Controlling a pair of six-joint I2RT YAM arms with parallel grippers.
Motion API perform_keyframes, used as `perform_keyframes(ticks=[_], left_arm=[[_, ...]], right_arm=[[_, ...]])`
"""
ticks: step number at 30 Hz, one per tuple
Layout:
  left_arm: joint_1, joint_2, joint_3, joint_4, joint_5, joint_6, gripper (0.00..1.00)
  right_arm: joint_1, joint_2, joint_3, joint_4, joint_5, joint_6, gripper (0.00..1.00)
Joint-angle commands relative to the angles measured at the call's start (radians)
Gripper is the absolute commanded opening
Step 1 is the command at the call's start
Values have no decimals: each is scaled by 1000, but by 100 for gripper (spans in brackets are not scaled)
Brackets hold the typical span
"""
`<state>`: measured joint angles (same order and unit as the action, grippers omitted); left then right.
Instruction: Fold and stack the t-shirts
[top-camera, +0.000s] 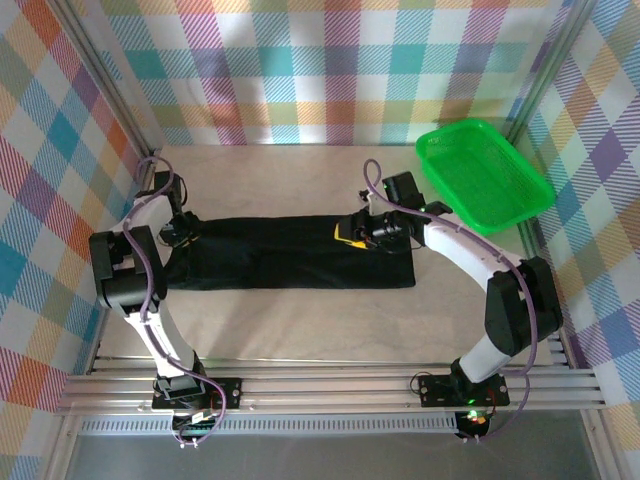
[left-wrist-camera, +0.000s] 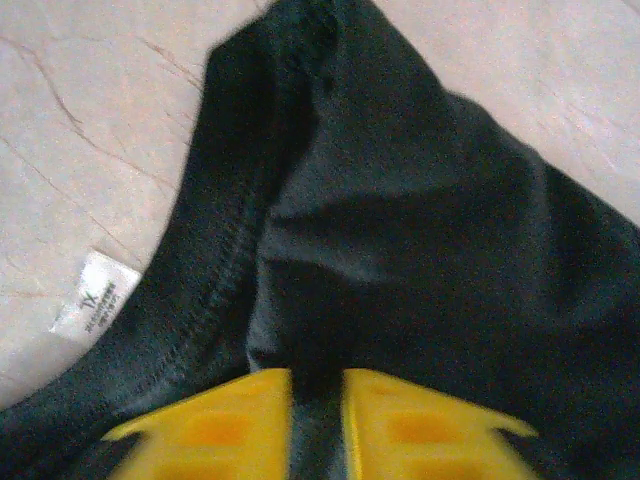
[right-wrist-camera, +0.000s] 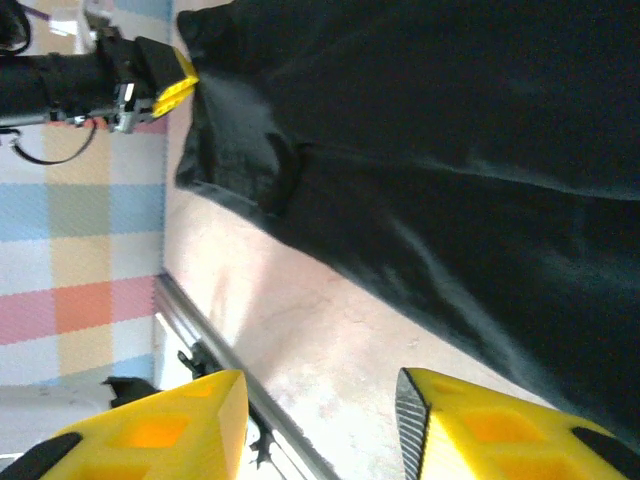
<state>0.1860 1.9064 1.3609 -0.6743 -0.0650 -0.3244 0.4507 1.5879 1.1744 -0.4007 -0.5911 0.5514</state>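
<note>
Fingers (left-wrist-camera: 215, 435) of my left gripper (left-wrist-camera: 318, 390) are over the collar end of the plain black cloth t-shirt (top-camera: 290, 252), slightly open and not gripping it. A white size label (left-wrist-camera: 95, 300) lies just to their left. My right gripper (right-wrist-camera: 320, 400) hangs spread wide, gripping nothing, with pale table (right-wrist-camera: 300, 320) between its fingers and the shirt's edge just ahead. I judge a crosswise fold of the long strip is in hand, so both grippers must grab next. A bright green plastic mesh basket (top-camera: 485, 175) sits beyond the right fingers, apart from the cloth.
</note>
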Motion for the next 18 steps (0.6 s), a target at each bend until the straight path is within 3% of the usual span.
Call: perform_keyframes(ticks=[1,5,9,12,18], left_arm=[[4,11,50,-31,-87,1,40],[-14,-97,31,-47,-145,-51,48],[-46,-254,-74,-93,-114,-216,42],[-92,-345,-202,-51,7,-388,34],[-226,-256,-220,-20,64,-629,30]], right_arm=[[-26,-46,8,-77,110,-43,42],[-89,-31,21,-148,229,-76,38],[-149,45,74,-211,365,-146,32],[-176,150,160,-258,442,-197,26],[-207,358,325,-301,522,-260,19]])
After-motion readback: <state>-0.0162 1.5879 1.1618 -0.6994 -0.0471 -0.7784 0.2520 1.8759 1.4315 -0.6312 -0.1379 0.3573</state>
